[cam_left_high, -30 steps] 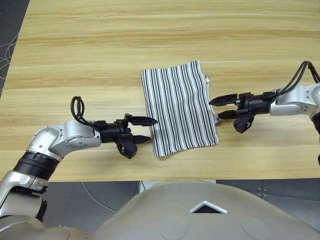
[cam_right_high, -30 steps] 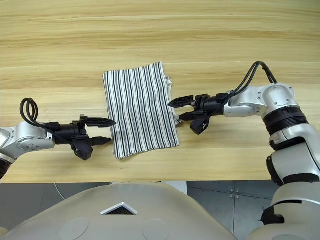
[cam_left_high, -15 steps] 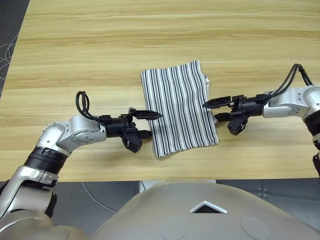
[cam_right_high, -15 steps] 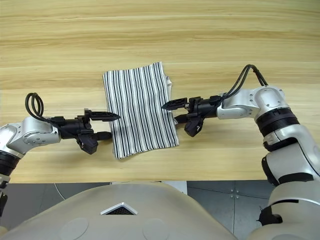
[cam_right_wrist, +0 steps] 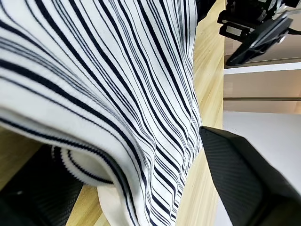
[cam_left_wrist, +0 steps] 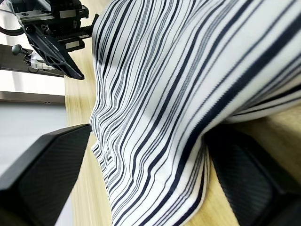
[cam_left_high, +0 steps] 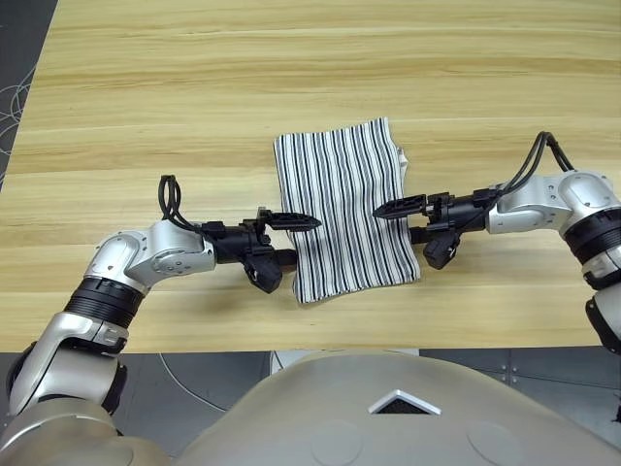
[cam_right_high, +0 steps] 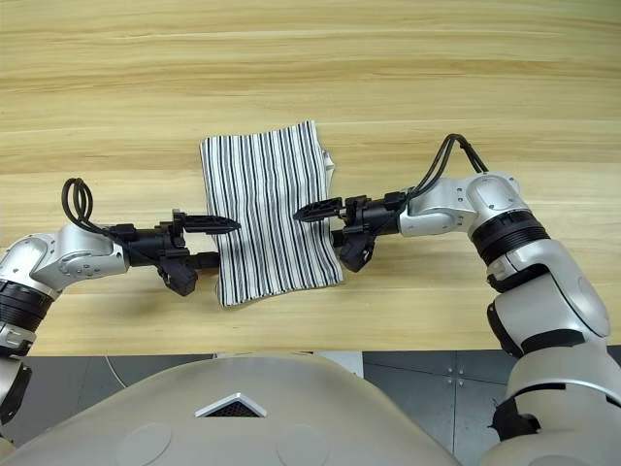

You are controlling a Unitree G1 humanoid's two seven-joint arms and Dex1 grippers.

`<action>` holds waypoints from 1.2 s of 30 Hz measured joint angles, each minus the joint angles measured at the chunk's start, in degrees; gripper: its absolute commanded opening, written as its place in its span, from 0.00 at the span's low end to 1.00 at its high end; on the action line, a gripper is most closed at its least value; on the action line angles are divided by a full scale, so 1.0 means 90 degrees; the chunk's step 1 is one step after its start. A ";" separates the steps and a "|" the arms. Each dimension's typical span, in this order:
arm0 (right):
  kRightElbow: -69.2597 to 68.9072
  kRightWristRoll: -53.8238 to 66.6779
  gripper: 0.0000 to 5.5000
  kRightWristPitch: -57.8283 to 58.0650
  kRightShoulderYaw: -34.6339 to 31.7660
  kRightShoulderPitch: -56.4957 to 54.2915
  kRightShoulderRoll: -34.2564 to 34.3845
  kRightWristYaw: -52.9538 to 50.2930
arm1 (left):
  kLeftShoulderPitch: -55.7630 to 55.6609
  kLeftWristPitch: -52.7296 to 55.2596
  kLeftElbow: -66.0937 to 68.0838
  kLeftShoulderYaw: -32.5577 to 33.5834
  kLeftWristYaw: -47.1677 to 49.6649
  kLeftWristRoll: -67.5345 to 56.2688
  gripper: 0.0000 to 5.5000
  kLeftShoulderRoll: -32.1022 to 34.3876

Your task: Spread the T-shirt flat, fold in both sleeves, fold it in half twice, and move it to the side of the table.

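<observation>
The striped T-shirt (cam_left_high: pixel 344 209) lies folded into a tall rectangle at the middle of the wooden table (cam_left_high: pixel 194 97). My left gripper (cam_left_high: pixel 306 240) is open at the shirt's left edge near its front corner. One finger lies over the cloth and the other low beside the edge. My right gripper (cam_left_high: pixel 396 223) is open at the right edge, its upper finger reaching over the stripes. In the left wrist view the fabric (cam_left_wrist: pixel 178 94) runs between the two fingers (cam_left_wrist: pixel 42 174). The right wrist view has the folded edge (cam_right_wrist: pixel 94 70) between its fingers (cam_right_wrist: pixel 240 179).
Bare wood stretches far behind the shirt and to both sides. The table's front edge (cam_left_high: pixel 291 348) runs close below the shirt and both forearms. A white bit of fabric (cam_left_high: pixel 402 155) sticks out at the shirt's far right corner.
Both grippers have slid inward from beside the shirt, so their open fingers now straddle its left and right edges. The shirt itself has not shifted.
</observation>
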 measured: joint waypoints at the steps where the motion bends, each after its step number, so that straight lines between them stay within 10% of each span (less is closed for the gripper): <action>1: 0.0000 -0.0005 0.59 0.0015 0.0035 -0.0003 0.0000 -0.0017 | -0.0005 -0.0027 0.0058 -0.0018 0.0038 0.0005 0.68 -0.0004; 14: 0.0132 -0.0241 0.08 0.0229 0.0403 0.0017 0.0024 -0.0201 | -0.0113 -0.0131 0.0433 -0.0227 0.0582 0.0630 0.27 -0.0017; 25: 0.0138 -0.0222 0.05 0.0255 0.0464 0.0005 0.0037 -0.0199 | -0.0231 -0.0067 0.0491 -0.0277 0.0602 0.0664 0.05 -0.0025; 36: -0.1351 0.5870 0.05 0.1981 0.1013 0.0783 -0.0209 0.4377 | 0.0237 0.3074 -0.1731 -0.0735 -0.3739 -0.3262 0.05 0.0812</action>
